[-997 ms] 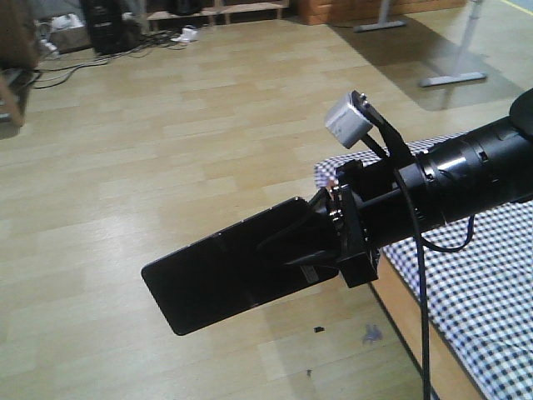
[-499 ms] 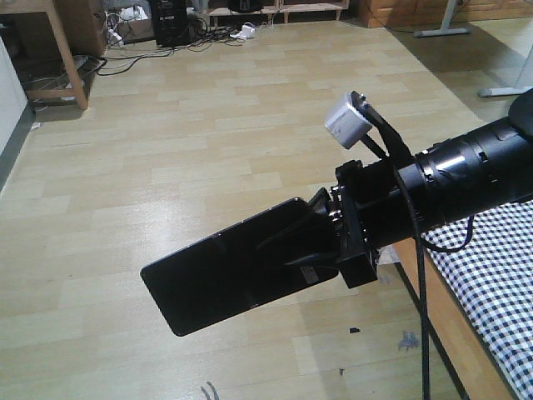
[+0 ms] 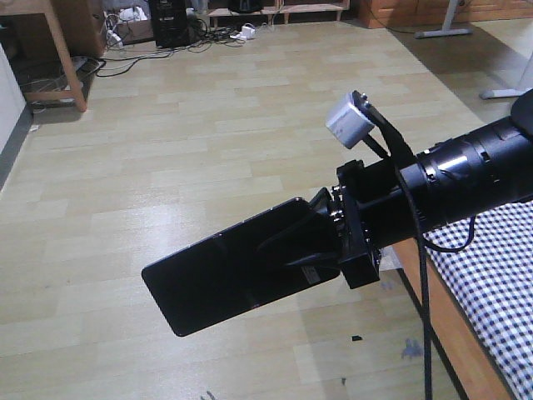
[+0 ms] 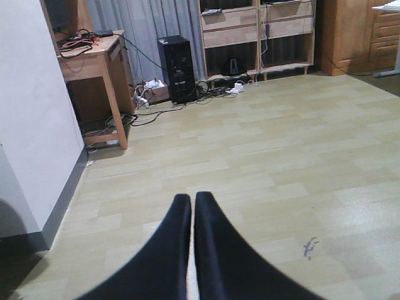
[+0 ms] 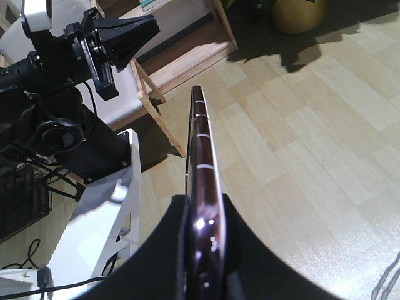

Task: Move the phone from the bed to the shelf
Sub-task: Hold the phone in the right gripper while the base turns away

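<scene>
I see my right gripper [image 3: 281, 248] clamped on the thin glossy black rectangular phone [image 3: 237, 271]. One end sits between the fingers and the rest juts out past them, tilted down to the left. In the right wrist view the phone [image 5: 199, 156] runs edge-on, its pinkish rim catching light. It hangs in the air above the pale wood-plank floor [image 3: 208, 125], off the black-and-white gingham bed [image 3: 500, 283], which lies lower right. My left gripper [image 4: 192, 205] is pressed shut with nothing in it. Across the room stands the light natural-wood shelf [image 4: 256, 31], with a black computer tower [image 4: 176, 59] beside it.
</scene>
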Robot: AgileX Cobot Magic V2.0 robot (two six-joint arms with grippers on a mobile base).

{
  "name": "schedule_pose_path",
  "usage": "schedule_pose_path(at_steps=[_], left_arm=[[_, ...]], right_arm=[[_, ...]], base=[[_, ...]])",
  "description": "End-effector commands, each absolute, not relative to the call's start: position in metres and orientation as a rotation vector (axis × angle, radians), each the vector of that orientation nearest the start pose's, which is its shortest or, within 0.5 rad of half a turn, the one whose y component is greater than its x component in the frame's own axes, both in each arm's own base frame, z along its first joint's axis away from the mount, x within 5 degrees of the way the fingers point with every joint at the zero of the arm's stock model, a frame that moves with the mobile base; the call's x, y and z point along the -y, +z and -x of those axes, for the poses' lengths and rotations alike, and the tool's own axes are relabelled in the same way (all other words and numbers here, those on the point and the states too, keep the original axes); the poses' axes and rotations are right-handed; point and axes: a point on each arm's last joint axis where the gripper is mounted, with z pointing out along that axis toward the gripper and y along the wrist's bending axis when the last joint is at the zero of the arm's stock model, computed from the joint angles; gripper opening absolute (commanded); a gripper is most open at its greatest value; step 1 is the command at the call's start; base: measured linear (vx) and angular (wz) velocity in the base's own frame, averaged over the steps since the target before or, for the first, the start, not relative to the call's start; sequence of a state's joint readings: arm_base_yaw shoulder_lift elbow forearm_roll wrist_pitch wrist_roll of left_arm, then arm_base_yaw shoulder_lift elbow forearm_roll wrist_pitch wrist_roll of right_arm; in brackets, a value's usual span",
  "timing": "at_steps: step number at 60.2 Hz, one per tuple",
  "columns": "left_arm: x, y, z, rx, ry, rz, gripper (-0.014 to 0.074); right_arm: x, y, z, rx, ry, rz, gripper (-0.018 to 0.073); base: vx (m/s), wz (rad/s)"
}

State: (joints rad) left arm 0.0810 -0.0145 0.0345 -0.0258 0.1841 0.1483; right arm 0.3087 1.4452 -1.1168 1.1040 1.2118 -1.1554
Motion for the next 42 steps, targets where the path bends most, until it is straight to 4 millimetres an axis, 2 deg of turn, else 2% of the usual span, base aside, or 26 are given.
schedule_pose_path(at_steps=[1, 42], left_arm=[[-0.0042, 0.2004, -0.0549, -1.585, 0.145, -0.023, 0.0001], [-0.0042, 0.2004, -0.0549, -1.585, 0.145, -0.023, 0.0001]], right_arm=[[-0.1571, 0.3477, -0.2258, -1.895, 1.294, 1.239, -0.0002], [-0.1571, 0.3477, -0.2258, -1.895, 1.294, 1.239, -0.0002]], base=[[0.14, 0.1], [0.26, 0.15]])
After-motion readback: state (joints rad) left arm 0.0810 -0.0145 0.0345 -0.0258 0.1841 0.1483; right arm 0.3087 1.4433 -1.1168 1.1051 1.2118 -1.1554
